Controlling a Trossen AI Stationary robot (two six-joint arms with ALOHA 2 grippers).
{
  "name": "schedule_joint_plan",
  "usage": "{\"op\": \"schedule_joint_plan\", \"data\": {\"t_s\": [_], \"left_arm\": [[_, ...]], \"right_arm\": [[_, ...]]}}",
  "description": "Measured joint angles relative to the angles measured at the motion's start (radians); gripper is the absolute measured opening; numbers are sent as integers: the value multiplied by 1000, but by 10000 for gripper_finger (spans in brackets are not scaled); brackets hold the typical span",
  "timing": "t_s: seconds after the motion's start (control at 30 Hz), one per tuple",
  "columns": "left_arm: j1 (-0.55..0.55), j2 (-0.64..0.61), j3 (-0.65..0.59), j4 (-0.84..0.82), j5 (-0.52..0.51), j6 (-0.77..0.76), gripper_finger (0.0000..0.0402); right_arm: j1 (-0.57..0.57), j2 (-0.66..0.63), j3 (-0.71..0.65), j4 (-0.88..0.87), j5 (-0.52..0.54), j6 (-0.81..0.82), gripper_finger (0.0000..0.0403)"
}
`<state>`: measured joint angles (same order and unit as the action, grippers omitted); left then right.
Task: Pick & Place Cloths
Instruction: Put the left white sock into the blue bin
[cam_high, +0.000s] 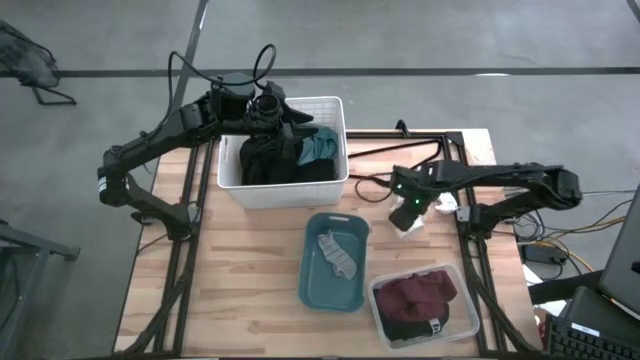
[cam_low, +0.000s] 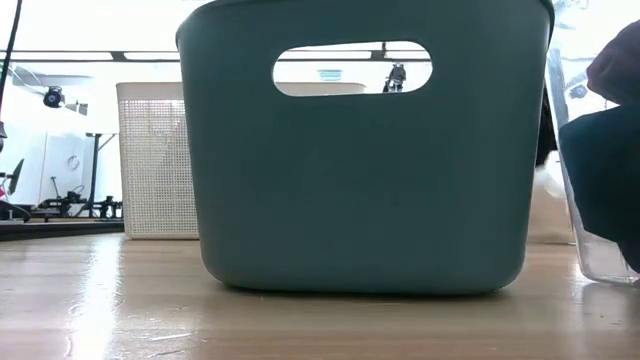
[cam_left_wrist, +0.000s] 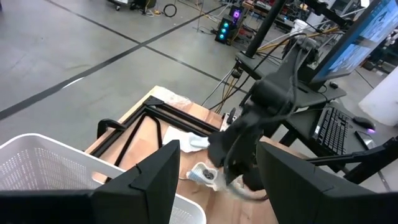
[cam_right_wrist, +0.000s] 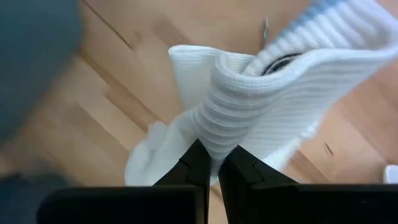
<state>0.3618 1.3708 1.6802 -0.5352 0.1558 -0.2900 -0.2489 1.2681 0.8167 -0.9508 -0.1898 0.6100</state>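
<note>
While the left gripper (cam_left_wrist: 214, 180) hangs part open over the white bin (cam_high: 283, 185) upper-centre, the right gripper (cam_right_wrist: 214, 163) pinches the soft, light white sock (cam_right_wrist: 261, 106) by a ribbed fold.

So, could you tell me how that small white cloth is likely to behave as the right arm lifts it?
Probably floppy: in the right wrist view the white cloth folds and droops around the right claw, which pinches only a ridge of it. It looks light, a thin ribbed knit. Pinched so narrowly, it may slip free if swung fast.

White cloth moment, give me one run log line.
right gripper: shut on white cloth, above table | left gripper: open, over white bin
</note>
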Motion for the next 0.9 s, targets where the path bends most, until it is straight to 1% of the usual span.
{"op": "schedule_joint_plan", "data": {"t_s": [0.17,0.23,0.37,0.47,0.67,0.9], "left_arm": [[0,0,0,3,-23,6,218],[0,0,0,3,-27,7,218],[0,0,0,3,-27,7,218],[0,0,0,3,-27,7,218],[0,0,0,3,-27,4,218],[0,0,0,3,-26,1,218]], "right_arm": [[-9,-77,77,0,39,54,13],[-17,-91,111,0,57,68,14],[-27,-92,200,-1,53,65,13],[-27,-73,283,0,11,26,14],[-24,7,476,6,-77,-22,13],[10,138,673,7,-236,-41,13]]}}
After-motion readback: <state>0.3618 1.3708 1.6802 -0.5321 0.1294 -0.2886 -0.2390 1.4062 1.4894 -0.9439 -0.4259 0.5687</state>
